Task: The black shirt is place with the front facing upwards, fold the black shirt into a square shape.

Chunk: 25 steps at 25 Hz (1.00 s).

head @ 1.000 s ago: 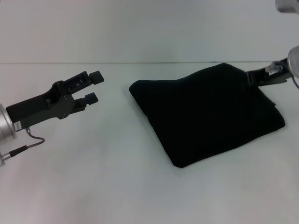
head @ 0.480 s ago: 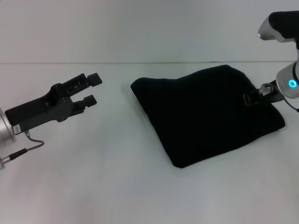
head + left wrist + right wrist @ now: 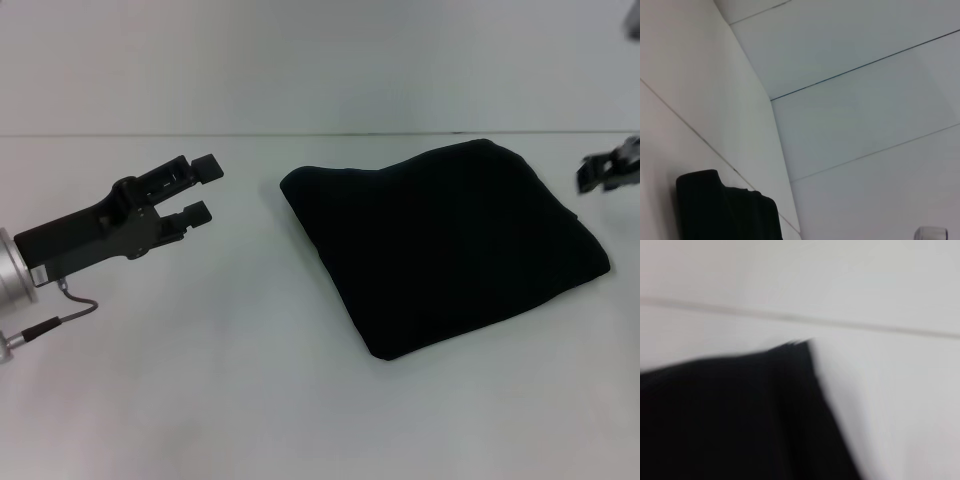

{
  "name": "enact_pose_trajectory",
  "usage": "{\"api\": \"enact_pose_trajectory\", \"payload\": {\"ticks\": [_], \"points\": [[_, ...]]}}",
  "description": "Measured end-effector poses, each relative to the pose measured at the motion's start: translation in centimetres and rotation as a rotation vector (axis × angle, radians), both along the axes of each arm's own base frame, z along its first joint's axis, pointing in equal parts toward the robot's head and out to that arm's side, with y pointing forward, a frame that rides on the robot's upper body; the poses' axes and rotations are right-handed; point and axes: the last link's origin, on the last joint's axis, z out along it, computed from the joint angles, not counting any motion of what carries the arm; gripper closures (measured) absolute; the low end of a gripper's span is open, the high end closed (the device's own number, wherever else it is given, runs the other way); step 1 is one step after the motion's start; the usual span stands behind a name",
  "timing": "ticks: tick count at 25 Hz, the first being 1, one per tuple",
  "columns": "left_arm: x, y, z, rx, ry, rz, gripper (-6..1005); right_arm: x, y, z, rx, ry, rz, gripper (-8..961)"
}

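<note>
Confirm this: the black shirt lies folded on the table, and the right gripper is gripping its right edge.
Not quite. The black shirt does lie folded on the table, but in the head view the right gripper is beside its right edge, clear of the cloth, gripping nothing.

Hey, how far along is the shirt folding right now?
Looks nearly done: the black cloth shirt lies folded into a compact, roughly square bundle on the white table. Nothing is in hand; the left gripper hovers open off to its left, and the right gripper is clear of its right edge. Little seems left beyond tidying the cloth's corners and parking the arms.
</note>
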Motion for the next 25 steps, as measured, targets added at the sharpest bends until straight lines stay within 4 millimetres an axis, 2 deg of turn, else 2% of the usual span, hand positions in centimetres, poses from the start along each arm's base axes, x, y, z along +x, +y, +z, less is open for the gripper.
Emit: {"api": "enact_pose_trajectory", "payload": {"ticks": [4, 8, 11, 14, 19, 22, 25], "points": [[0.1, -0.4, -0.2, -0.033, 0.007, -0.022, 53, 0.0, -0.5, 2.6, 0.078, 0.134, 0.024, 648], [0.0, -1.6, -1.3, -0.138, 0.033, -0.037, 54, 0.6, -2.8, 3.6, 0.087, 0.424, 0.161, 631], [0.1, -2.5, -2.6, -0.224, 0.050, -0.043, 54, 2.5, -5.1, 4.3, 0.142, 0.650, 0.244, 618], [0.9, -3.1, -4.6, -0.303, 0.066, -0.055, 54, 4.8, -7.5, 5.0, 0.210, 0.793, 0.299, 605], [2.0, -2.9, -7.9, -0.376, 0.085, 0.015, 61, 7.7, -11.1, 5.6, 0.316, 0.939, 0.347, 397], [2.6, -2.6, -9.8, -0.415, 0.094, 0.070, 65, 8.4, -12.2, 5.5, 0.343, 0.969, 0.359, 280], [2.9, -2.2, -11.5, -0.440, 0.095, 0.128, 66, 8.7, -12.4, 5.2, 0.351, 0.979, 0.359, 163]]}}
